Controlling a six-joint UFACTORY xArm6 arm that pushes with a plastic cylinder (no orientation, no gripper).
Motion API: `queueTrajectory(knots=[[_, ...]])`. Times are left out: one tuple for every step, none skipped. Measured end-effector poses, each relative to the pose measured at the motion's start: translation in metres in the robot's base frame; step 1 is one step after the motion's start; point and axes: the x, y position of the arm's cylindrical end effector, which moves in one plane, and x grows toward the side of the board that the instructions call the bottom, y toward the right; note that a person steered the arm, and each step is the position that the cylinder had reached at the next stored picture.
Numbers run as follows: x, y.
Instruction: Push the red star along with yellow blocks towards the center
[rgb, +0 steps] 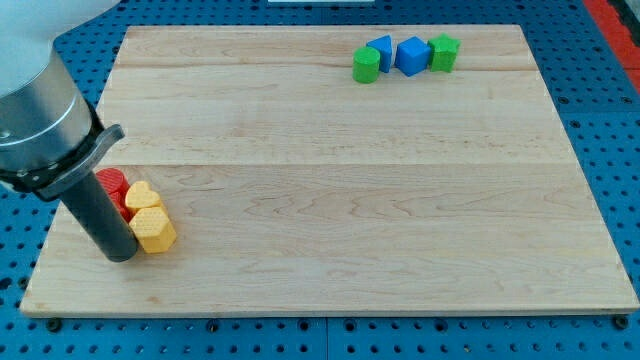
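My tip rests on the wooden board at the view's lower left, touching the left side of a yellow hexagon block. A yellow heart-shaped block sits just above the hexagon. A red round block lies at the upper left of the cluster. Another red block, its shape unclear, is mostly hidden behind my rod. These blocks are packed together near the board's left edge.
At the view's top right stand a green cylinder, a blue block, a larger blue block and a green block, close together. Blue pegboard surrounds the board.
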Motion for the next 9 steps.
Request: queueTrajectory(knots=[[-0.018, 0.001], [-0.022, 0.003], [0.004, 0.005], [-0.014, 0.053], [-0.057, 0.106], [-0.089, 0.142], [-0.038, 0.129], [0.012, 0.038], [0.017, -0.085]])
